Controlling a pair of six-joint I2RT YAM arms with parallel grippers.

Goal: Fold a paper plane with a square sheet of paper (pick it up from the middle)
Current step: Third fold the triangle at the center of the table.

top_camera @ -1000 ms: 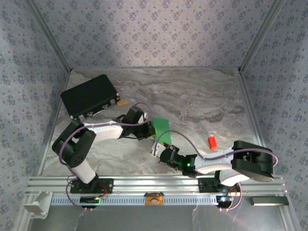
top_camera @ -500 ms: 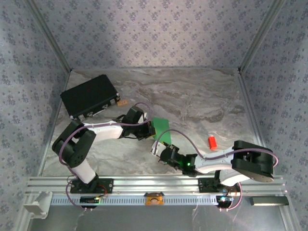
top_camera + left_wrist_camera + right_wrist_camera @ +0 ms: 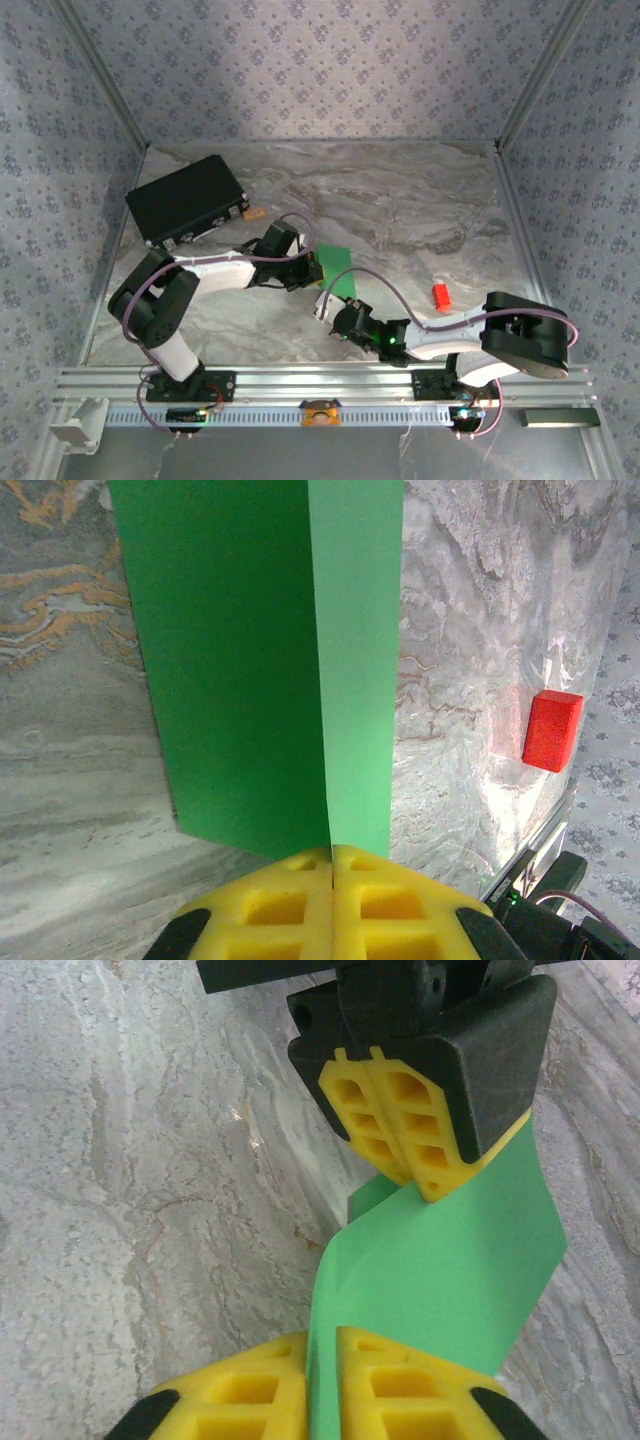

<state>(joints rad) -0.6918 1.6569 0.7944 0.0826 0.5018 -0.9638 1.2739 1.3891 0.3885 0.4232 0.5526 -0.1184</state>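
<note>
- The table [image 3: 420, 200] is a grey marble-look slab, smooth and veined, and fills most of the top view.
- The left arm bends in from the lower left and reaches low toward the centre. Its left gripper [image 3: 332, 855] is clenched, yellow ribbed fingers pressed together on the paper's edge.
- The right arm lies low along the bottom of the top view and points up-left. The right gripper [image 3: 320, 1345] is closing on the other end of the paper, with the sheet running up between its yellow pads.
- The black case [image 3: 186, 200] is a flat rectangle sitting upper left, well apart.
- The square sheet of paper [image 3: 250, 660] is thin, bright green and creased down the middle. It's strung between both grippers at the table's centre and curves a bit in the right wrist view.
- The red block [image 3: 441, 295] is small and boxy, right of the paper.
</note>
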